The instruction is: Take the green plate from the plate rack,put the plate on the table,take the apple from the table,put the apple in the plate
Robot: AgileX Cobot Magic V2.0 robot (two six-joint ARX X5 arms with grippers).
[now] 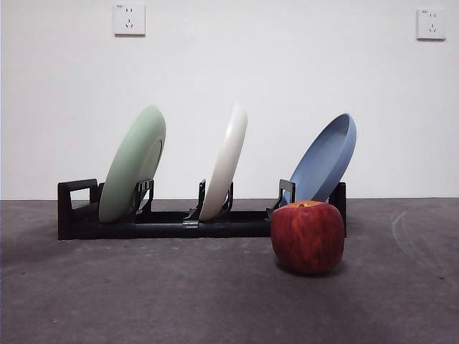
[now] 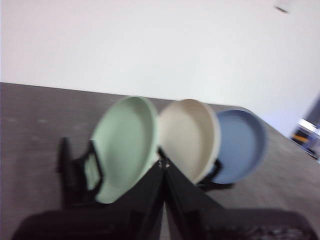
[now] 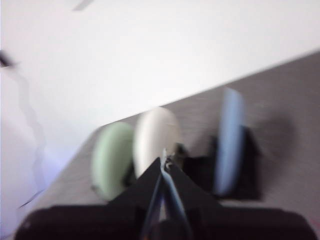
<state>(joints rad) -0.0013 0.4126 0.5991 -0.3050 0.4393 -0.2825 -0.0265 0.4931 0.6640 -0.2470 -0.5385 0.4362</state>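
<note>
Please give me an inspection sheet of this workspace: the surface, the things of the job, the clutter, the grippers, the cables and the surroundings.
Surface: the table is dark grey, with faint pale scuff arcs at one side.
Job's things: the green plate leans in the plate rack, at the squared loop end. The apple stands on the table in front of the rack's other end.
Clutter: a cream-white plate in the middle slot and a blue plate in the end slot.
Grippers: the left gripper and the right gripper are both shut, hold nothing, and point toward the rack from a distance.
Cables: a pale cord hangs down the wall at the left edge of the right wrist view.
Surroundings: a white wall with two wall sockets.
</note>
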